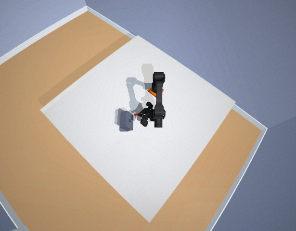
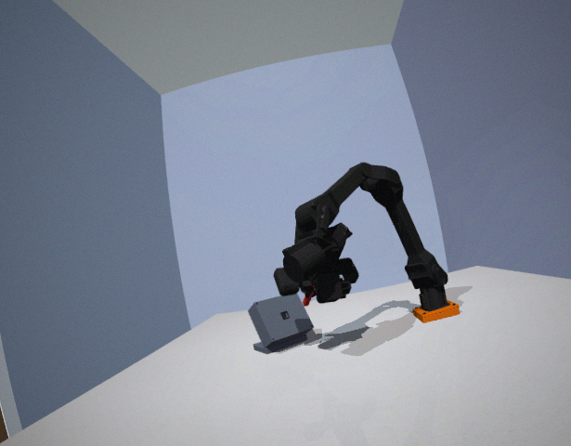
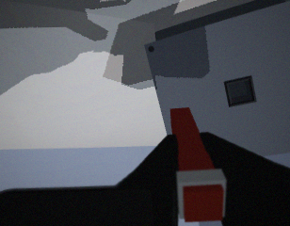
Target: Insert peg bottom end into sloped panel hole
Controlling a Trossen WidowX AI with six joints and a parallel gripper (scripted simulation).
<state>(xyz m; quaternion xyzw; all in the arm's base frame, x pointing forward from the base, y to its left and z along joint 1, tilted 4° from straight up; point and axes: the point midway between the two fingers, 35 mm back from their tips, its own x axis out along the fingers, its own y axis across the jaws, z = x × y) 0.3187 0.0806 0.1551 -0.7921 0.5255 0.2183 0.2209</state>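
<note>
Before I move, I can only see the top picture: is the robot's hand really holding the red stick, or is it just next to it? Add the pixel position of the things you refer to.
Observer: It's holding it. The wrist view shows the red stick (image 1: 136,114) (image 2: 307,298) (image 3: 188,141) gripped between the black fingers of the hand (image 3: 187,142).
Operator: Is the stick in the hole yet?
Observer: No. In the wrist view the square hole (image 1: 129,120) (image 2: 285,315) (image 3: 240,91) shows nothing in it, and the stick's far end is off to one side.
Operator: Is the gray block standing up straight?
Observer: No. The side view shows the gray block (image 1: 126,124) (image 2: 271,326) (image 3: 192,94) leaning back, so its holed face slopes.
</note>
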